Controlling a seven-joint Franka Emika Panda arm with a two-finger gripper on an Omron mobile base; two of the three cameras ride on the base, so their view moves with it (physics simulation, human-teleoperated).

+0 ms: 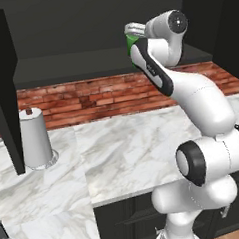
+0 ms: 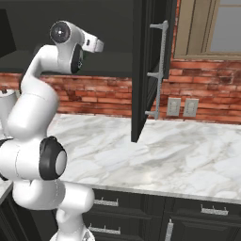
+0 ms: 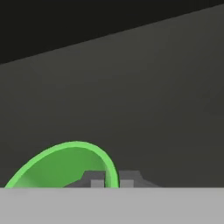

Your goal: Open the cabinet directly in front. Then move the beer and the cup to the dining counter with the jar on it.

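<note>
Reaching into the open cabinet [image 1: 103, 62] near the top of the left base view, my arm puts its gripper [image 3: 112, 179] right at the green cup [image 3: 65, 168]. From the hand view, low in the frame, the two dark fingertips [image 3: 94, 178] sit one on each side of the cup's bright rim, pinched tight on its wall, one tip inside the cup and one outside. The cup fills the lower left of that view, and behind it I see only the dark back wall of the cabinet.

From the left base view, a sliver of the green cup shows at the upper centre, just beside the white hand and partly hidden by the arm's dark-trimmed forearm. It stands at the level of the cabinet's shelf. One black door [image 1: 5, 98] hangs open along the left edge of the frame.

Below, a white paper-towel roll [image 1: 35, 136] stands upright on the marble worktop [image 1: 128, 141] at the left, in front of the red-brick backsplash [image 1: 90, 95].

From the right base view, the other cabinet door [image 2: 146, 66] stands open at the centre, edge-on to me, its long silver bar handle [image 2: 160, 70] vertical. Two pale wall outlets [image 2: 182, 107] sit on the brick to its right, under a window frame [image 2: 197, 28] at the upper right.
</note>
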